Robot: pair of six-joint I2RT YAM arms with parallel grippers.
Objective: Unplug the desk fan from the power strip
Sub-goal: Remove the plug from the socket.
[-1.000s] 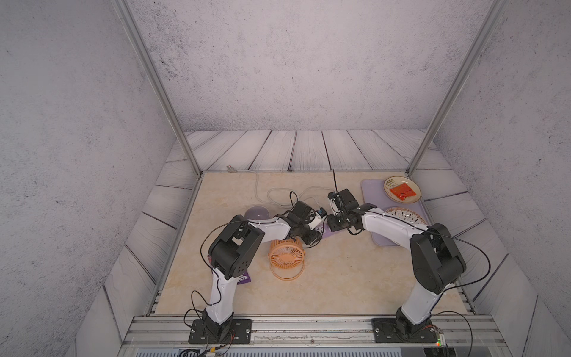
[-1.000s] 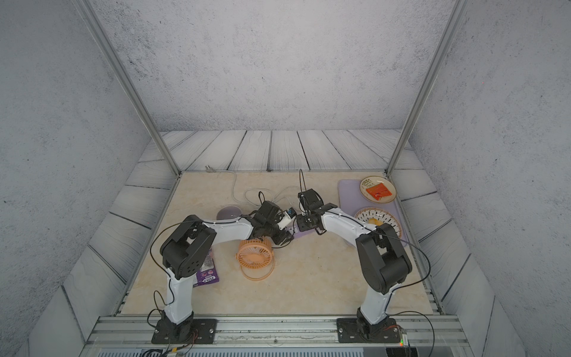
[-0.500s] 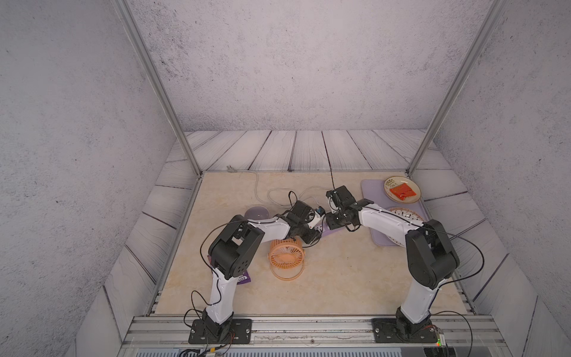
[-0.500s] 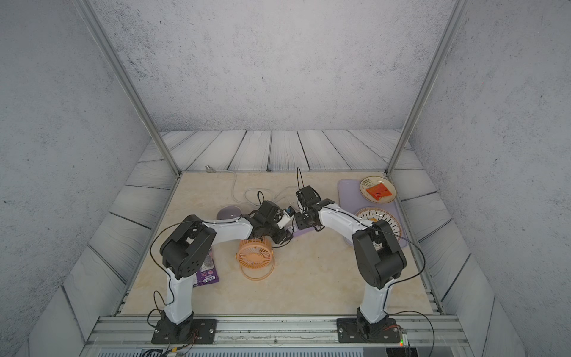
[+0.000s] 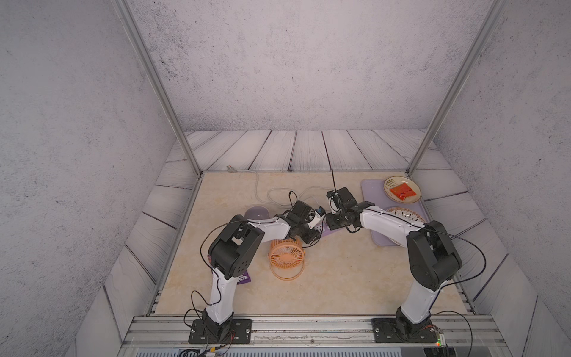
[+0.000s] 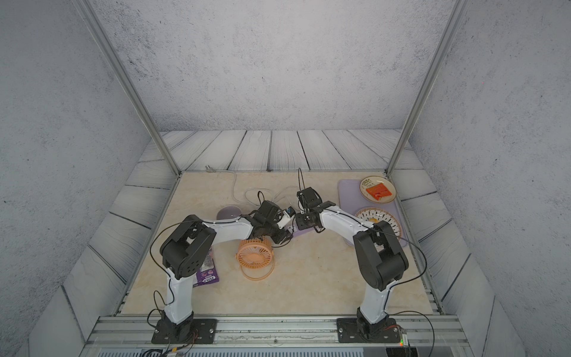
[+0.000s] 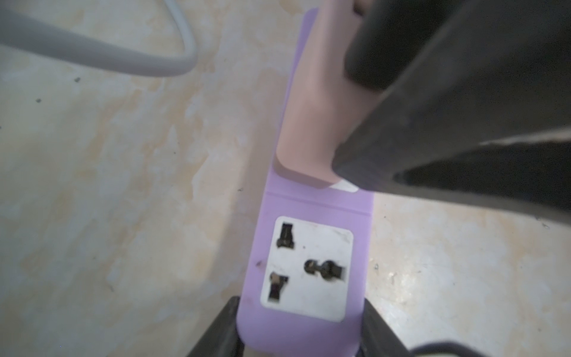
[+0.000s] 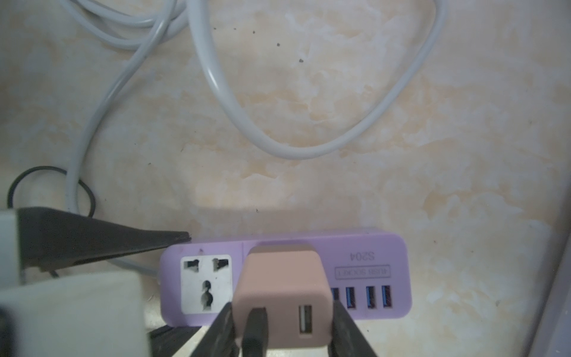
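The orange desk fan (image 5: 285, 254) (image 6: 255, 255) lies on the table in front of the left arm. Its thin black cord runs into a pale pink plug block (image 8: 281, 287) (image 7: 312, 123) that sits on a socket of the lilac power strip (image 8: 364, 272) (image 7: 315, 204). My right gripper (image 8: 282, 324) (image 5: 332, 221) is shut on the plug block, one finger on each side. My left gripper (image 7: 299, 324) (image 5: 312, 230) is shut on the strip's end next to the free white socket. In both top views the arms hide most of the strip.
The strip's whitish cable (image 5: 278, 197) loops behind the grippers toward the back edge. A lilac bowl (image 5: 257, 213) sits just behind the left arm's forearm. A lilac tray (image 5: 374, 197) with two plates (image 5: 401, 190) lies at the right. A purple packet (image 5: 244, 279) lies under the left arm.
The right arm's wrist has edged slightly left, toward the left gripper. Both grippers have stayed shut. The fan has not moved.
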